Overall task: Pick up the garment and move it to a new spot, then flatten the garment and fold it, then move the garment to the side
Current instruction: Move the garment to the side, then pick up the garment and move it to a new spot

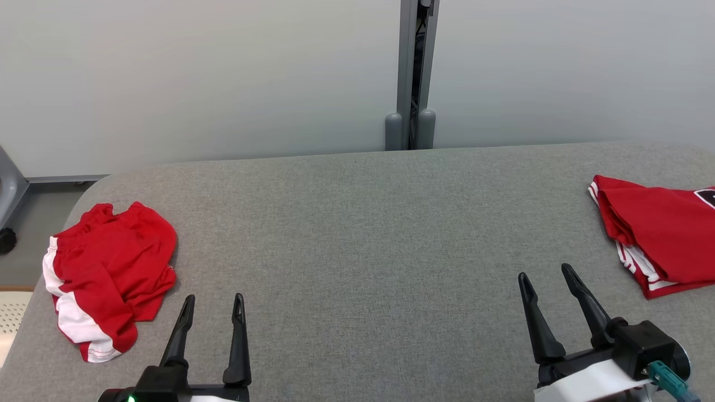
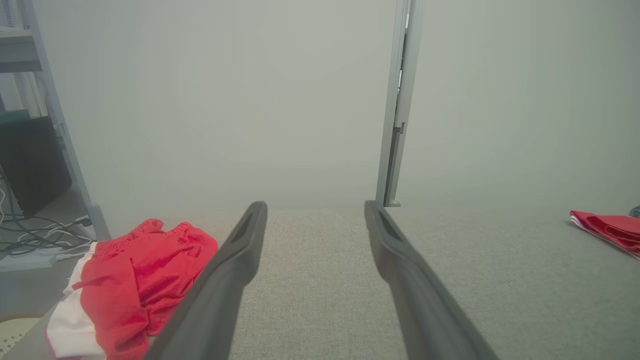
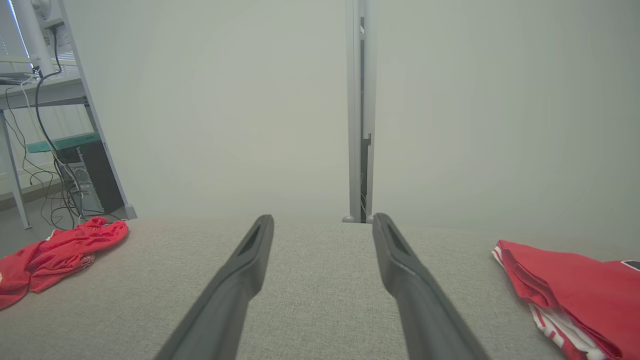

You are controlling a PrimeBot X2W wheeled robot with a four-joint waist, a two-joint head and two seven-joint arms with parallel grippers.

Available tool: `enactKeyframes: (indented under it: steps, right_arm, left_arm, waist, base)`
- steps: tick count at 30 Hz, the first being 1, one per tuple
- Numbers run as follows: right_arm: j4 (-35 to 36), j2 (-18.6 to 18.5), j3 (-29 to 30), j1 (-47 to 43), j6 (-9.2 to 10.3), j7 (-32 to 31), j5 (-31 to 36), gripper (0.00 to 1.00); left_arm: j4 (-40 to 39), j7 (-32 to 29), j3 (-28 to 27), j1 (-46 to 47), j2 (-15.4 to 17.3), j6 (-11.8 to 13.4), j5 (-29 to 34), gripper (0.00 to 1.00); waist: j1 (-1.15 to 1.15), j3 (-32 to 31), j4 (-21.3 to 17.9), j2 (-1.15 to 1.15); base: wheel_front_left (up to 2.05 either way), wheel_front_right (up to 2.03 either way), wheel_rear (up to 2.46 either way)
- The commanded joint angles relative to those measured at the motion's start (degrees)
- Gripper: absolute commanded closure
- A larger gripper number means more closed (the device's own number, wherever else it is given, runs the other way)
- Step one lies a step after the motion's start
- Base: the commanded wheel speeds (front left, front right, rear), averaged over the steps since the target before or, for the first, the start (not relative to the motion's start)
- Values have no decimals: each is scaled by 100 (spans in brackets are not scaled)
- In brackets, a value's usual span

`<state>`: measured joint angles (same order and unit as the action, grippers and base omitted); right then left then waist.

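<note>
Both wide open, empty: L end effector [image 1: 214, 297] nr crumpled red & white cloth garment [image 1: 111, 262], R end effector [image 1: 544, 272] over grey fabric tabletop [image 1: 363, 223].

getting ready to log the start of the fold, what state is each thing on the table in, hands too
crumpled red garment: bunched in a heap at the left end of the table, not held
folded red garment: folded, lying at the table's right end, not held
left hand: open, empty, beside the crumpled garment
right hand: open, empty, apart from the folded garment
</note>
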<state>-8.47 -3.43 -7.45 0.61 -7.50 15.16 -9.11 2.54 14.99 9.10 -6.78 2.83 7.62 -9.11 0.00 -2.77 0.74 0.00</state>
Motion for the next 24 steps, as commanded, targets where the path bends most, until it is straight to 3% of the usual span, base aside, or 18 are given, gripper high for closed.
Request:
enactKeyframes:
  steps: [1, 13, 24]
  right_arm:
    - [-19, 8, 16, -75, 2, 2, -33, 0]
    - [-8, 23, -47, -94, 2, 2, -92, 0]
    - [-57, 30, -259, -72, 2, 2, -134, 0]
  left_arm:
    - [21, 22, -1, -15, 16, 3, -23, 0]
    - [79, 22, -2, 58, 16, -30, -5, 0]
    - [-41, 22, 7, 123, 17, 39, 123, 0]
  waist:
    - [0, -4, 8, 0]
    - [0, 10, 140, 0]
    - [0, 36, 692, 0]
  base:
    - [0, 0, 0]
    - [0, 0, 0]
    - [0, 0, 0]
